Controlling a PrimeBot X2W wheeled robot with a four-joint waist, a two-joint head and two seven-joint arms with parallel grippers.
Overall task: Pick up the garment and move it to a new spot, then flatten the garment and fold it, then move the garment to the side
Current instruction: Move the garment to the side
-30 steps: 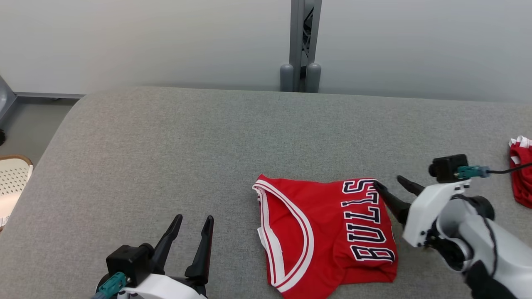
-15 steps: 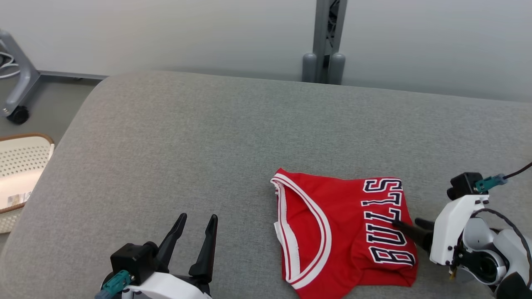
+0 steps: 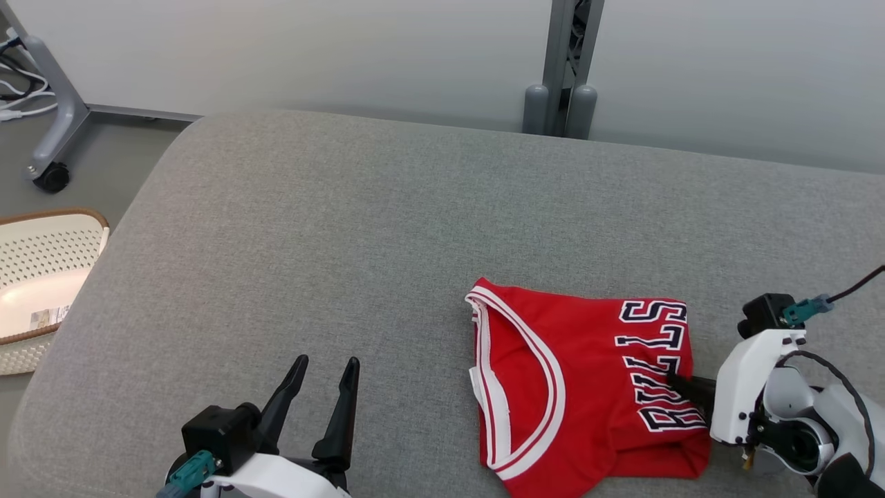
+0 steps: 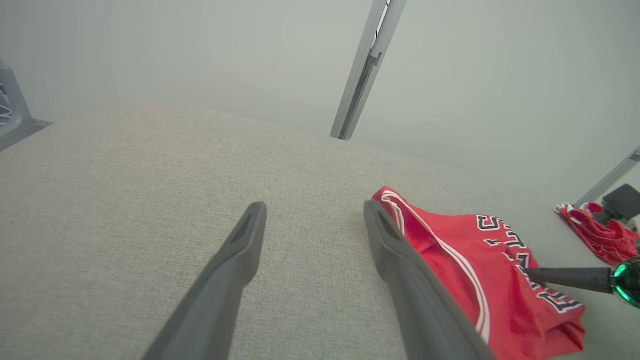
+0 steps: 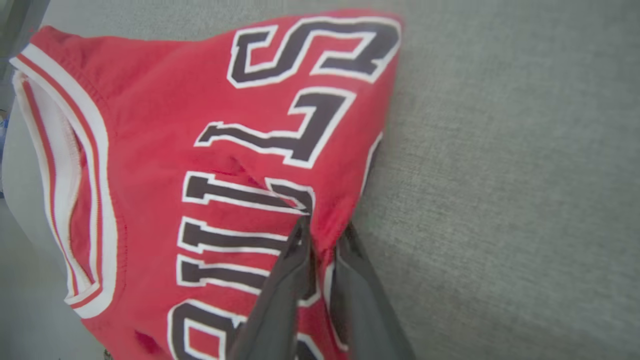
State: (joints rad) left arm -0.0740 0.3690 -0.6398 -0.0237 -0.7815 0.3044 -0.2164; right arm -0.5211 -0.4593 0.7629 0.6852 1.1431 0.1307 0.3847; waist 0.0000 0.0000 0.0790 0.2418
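The garment point(image 3: 567, 387) is a red jersey with white trim and dark BULLS lettering, lying folded on the grey padded surface point(image 3: 346, 242). My right gripper point(image 3: 681, 384) comes in low from the right at the jersey's lettered edge. In the right wrist view my right gripper point(image 5: 322, 232) has its two fingers pinched together on a raised fold of the garment point(image 5: 175, 125). My left gripper point(image 3: 323, 366) stands open with nothing between its fingers, left of the jersey. The left wrist view has my left gripper point(image 4: 315, 210) spread wide beside the garment point(image 4: 450, 250).
Another red cloth heap point(image 4: 600, 230) lies at the far right of the surface. A white perforated basket point(image 3: 34, 270) stands off its left edge. Behind are a grey post point(image 3: 563, 69) and a wheeled stand point(image 3: 48, 124).
The head camera has shifted. My right gripper slid from the jersey's far corner down along its lettered edge and closed on the fabric. The left gripper has stayed open and still.
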